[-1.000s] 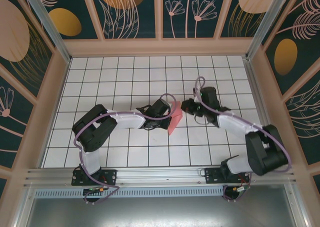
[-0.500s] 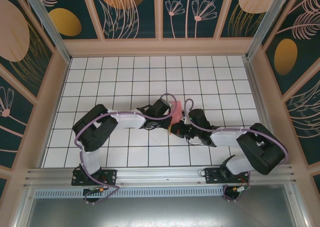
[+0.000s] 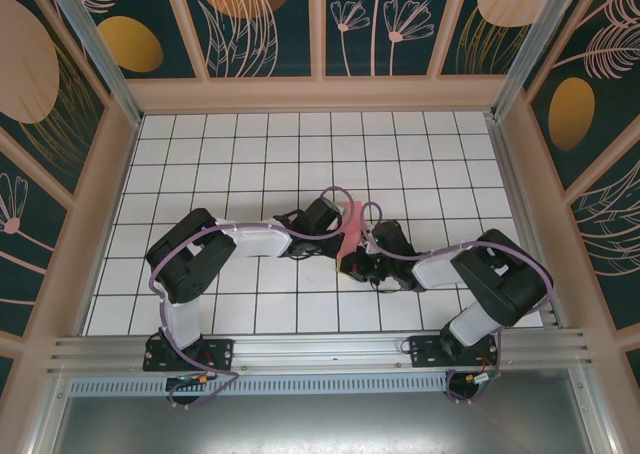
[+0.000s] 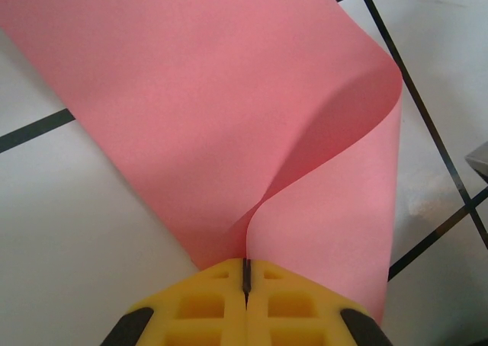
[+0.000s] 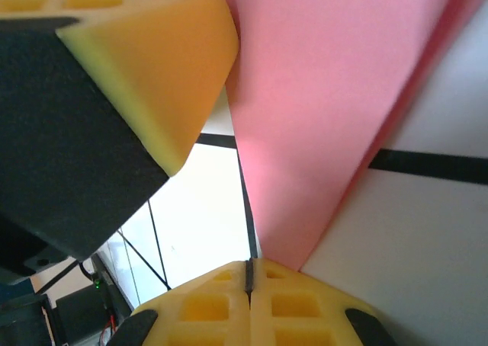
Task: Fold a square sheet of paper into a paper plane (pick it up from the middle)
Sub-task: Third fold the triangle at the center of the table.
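left wrist view: the square sheet of paper (image 4: 229, 94) runs past the top edge.

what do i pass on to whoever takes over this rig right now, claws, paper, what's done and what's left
Left claw: shut on the thin pink-red square sheet of paper, which runs out from between its fingers.
Right claw: shut, its tips at a narrow end of the sheet; I cannot tell whether it pinches the paper.
Paper: mid-way across the white grid-tiled table, between the two claws, bent over in a soft loop.
Done: sheet gripped by the left claw.
Left: no sharp crease shows, so the folds into a plane are probably all to do.
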